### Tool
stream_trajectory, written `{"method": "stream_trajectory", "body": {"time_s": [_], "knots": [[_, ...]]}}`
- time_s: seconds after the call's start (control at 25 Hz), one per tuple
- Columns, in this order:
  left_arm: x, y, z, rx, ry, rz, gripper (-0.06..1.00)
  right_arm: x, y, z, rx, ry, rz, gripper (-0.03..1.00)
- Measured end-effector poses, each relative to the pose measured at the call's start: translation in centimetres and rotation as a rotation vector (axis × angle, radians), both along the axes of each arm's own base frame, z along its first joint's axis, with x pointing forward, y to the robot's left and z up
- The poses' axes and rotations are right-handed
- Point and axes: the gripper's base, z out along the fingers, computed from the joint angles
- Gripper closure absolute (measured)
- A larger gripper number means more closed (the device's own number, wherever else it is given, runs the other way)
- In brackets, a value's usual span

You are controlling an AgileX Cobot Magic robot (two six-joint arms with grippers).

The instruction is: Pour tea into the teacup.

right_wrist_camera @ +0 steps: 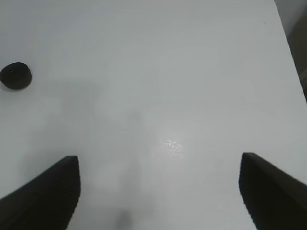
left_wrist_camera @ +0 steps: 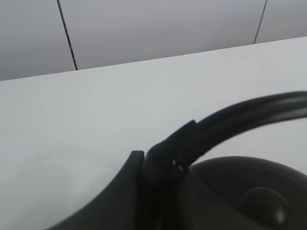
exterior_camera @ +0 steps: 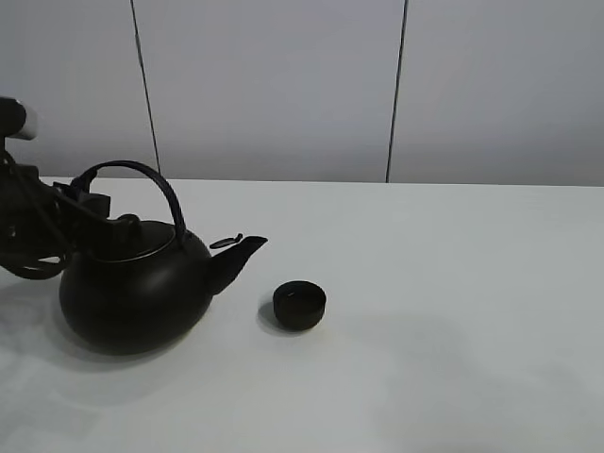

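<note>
Left gripper (exterior_camera: 80, 203) sits at the far left edge of the high view, arm partly cut off, fingers lost against the black kettle (exterior_camera: 132, 288). Left wrist view shows it clamped on the arched handle (left_wrist_camera: 240, 117); kettle lid knob (left_wrist_camera: 261, 203) is blurry, body cropped. Right gripper (right_wrist_camera: 158, 187) is out of the high view; its wrist view shows only two dark fingertips (right_wrist_camera: 45, 196) spread wide over bare table (right_wrist_camera: 158, 72), holding nothing. Teacup (exterior_camera: 300, 305) stands on the table just beside the spout (exterior_camera: 241, 253), below its tip, not touching; inside too dark to read. Teacup also appears tiny near the frame edge in the right wrist view (right_wrist_camera: 16, 75). Wide bare tabletop to the teacup's right.
</note>
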Motion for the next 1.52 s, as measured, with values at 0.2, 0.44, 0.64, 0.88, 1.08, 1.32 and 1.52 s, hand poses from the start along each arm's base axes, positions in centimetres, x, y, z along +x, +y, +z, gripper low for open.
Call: {"method": "stream_trajectory", "body": {"time_s": [0.2,0.44,0.64,0.88,1.08,1.32,1.52], "knots": [[-0.1,-0.1,0.0,0.007,-0.001,-0.022,0.85,0.0,0.0,0.0,0.0,0.0,0.0,0.35],[-0.1,-0.3,0.3,-0.002,-0.027,-0.033,0.77,0.0,0.0,0.0,0.0,0.0,0.0,0.35],[0.1,-0.4,0.9,-0.026,-0.077,-0.037,0.63,0.0,0.0,0.0,0.0,0.0,0.0,0.35],[-0.5,-0.2,1.0,-0.031,-0.086,-0.038,0.48,0.0,0.0,0.0,0.0,0.0,0.0,0.35],[-1.5,0.2,1.1,-0.031,-0.083,-0.038,0.34,0.0,0.0,0.0,0.0,-0.001,0.0,0.35],[-2.8,0.7,2.0,-0.033,-0.083,-0.038,0.31,0.0,0.0,0.0,0.0,-0.001,0.0,0.35],[-3.6,0.8,2.3,-0.003,-0.008,-0.057,0.31,0.0,0.0,0.0,0.0,-0.001,0.0,0.35]]}}
